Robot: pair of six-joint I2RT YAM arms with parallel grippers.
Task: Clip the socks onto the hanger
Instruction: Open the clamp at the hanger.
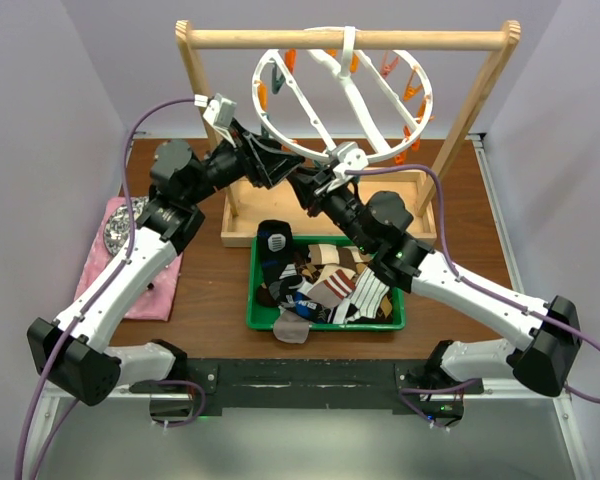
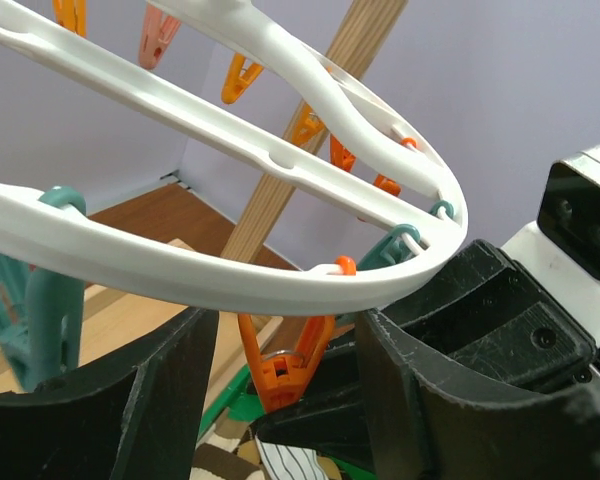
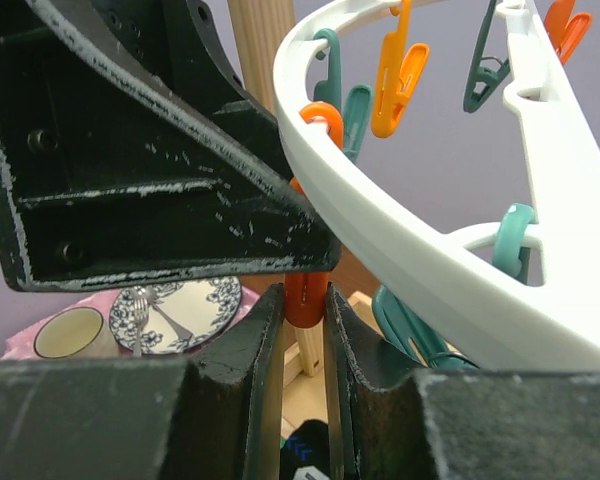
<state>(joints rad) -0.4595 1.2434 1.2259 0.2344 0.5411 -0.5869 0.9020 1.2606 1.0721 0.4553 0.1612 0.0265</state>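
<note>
Two black grippers are meeting at the near rim of the white plastic ring hanger, which is hanging by its hook from the round bar of the light wooden frame at the far side of the brown table. We are seeing the right gripper pinching a small orange plastic peg narrowly between its scuffed, flat fingers, just under that rim. The left gripper is standing with its jaws apart on either side of the same peg, clear of the peg's sides, with the smooth curved rim crossing just above them. More orange and teal pegs are dangling along the ring and its curved crossbars, crowding both wrists. The soft patterned socks are lying heaped in a green plastic tray near the arms, below the hanger. To the left, a pink cloth is carrying a flower-patterned plate with a fork and a pale cup.
</note>
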